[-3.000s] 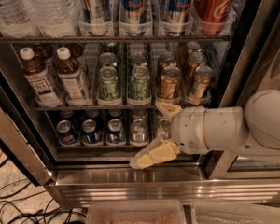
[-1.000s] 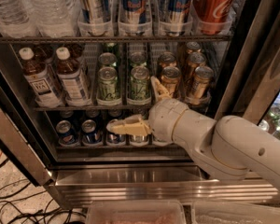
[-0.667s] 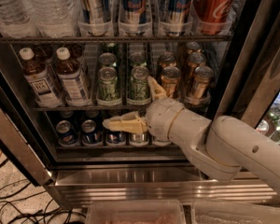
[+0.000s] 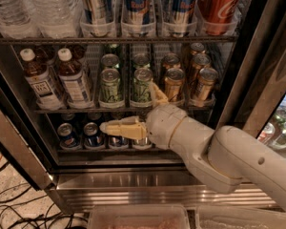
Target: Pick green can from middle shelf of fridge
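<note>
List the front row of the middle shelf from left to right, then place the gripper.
Left bottle → right bottle → left green can → right green can → left gold can → right gold can. The gripper, open, sits at the middle shelf front edge, by the right green can.

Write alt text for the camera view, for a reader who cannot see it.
The robot's gripper hangs open in front of the fridge, one of its fingers pointing left below the middle shelf, the other rising beside a green can. That shelf also holds bottles and gold cans.
</note>
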You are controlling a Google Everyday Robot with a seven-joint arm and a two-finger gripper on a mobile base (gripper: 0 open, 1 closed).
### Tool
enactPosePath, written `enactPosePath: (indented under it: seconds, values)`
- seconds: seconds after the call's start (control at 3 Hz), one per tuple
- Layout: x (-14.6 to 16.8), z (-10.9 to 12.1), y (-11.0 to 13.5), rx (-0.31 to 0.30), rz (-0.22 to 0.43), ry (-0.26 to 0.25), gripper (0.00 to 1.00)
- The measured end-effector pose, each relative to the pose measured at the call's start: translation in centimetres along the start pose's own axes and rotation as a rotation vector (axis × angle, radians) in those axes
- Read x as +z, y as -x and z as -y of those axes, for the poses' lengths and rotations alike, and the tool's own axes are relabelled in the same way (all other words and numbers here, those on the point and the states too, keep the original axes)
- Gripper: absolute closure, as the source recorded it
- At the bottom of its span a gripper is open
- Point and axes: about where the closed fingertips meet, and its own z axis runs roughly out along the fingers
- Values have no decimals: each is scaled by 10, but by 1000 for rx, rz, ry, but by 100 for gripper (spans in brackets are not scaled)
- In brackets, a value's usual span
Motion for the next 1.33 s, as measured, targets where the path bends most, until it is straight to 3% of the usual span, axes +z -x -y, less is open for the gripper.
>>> enactPosePath:
  seconds: [0.33,0.67,1.0,1.33]
  values:
    - [-2,-10,-2,14,-24,-21,0]
    - [-2,-4,-28,49,-86,-84,0]
    - [-2,-4,-28,49,-87,-87,0]
    - [-2,-4,-28,49,-87,-87,20]
